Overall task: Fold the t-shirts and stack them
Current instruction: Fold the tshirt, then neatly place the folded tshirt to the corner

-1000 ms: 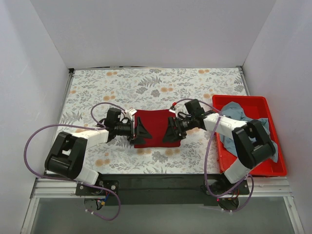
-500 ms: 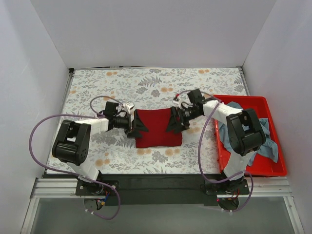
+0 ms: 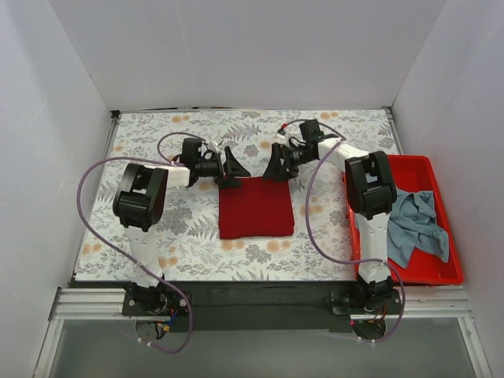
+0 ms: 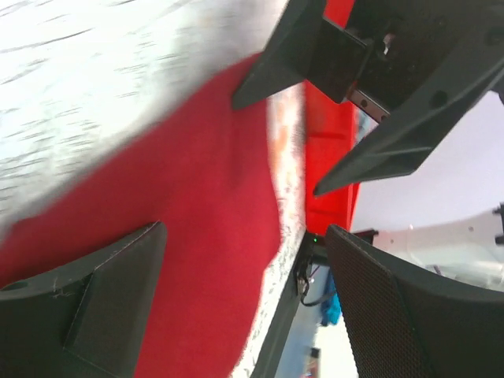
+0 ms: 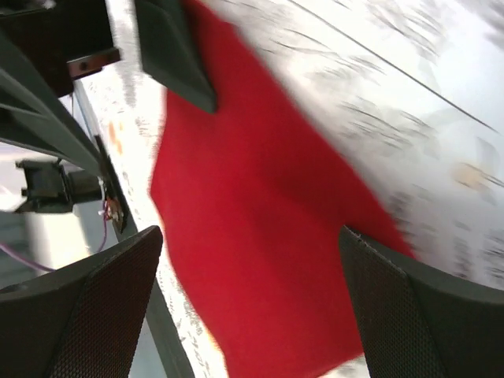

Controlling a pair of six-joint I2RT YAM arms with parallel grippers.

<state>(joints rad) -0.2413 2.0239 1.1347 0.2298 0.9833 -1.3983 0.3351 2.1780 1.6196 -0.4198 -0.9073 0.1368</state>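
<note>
The dark red t-shirt point(image 3: 256, 207) lies folded into a flat square in the middle of the table. My left gripper point(image 3: 234, 171) hangs open over its far left corner, and my right gripper point(image 3: 276, 167) hangs open over its far right corner. The two face each other, and neither holds anything. In the left wrist view the red t-shirt point(image 4: 205, 228) fills the space under my open left gripper point(image 4: 244, 307). In the right wrist view the same shirt point(image 5: 268, 220) lies under my open right gripper point(image 5: 248, 307). The grey-blue t-shirt point(image 3: 416, 223) lies crumpled in the bin.
A bright red plastic bin point(image 3: 370, 163) stands at the right edge of the flower-patterned table point(image 3: 157, 142). White walls close in the left, back and right sides. Purple cables loop from both arms over the table's near part.
Both grippers have moved from the red t-shirt's left and right sides up to its far edge. The shirt has stayed flat where it was.
</note>
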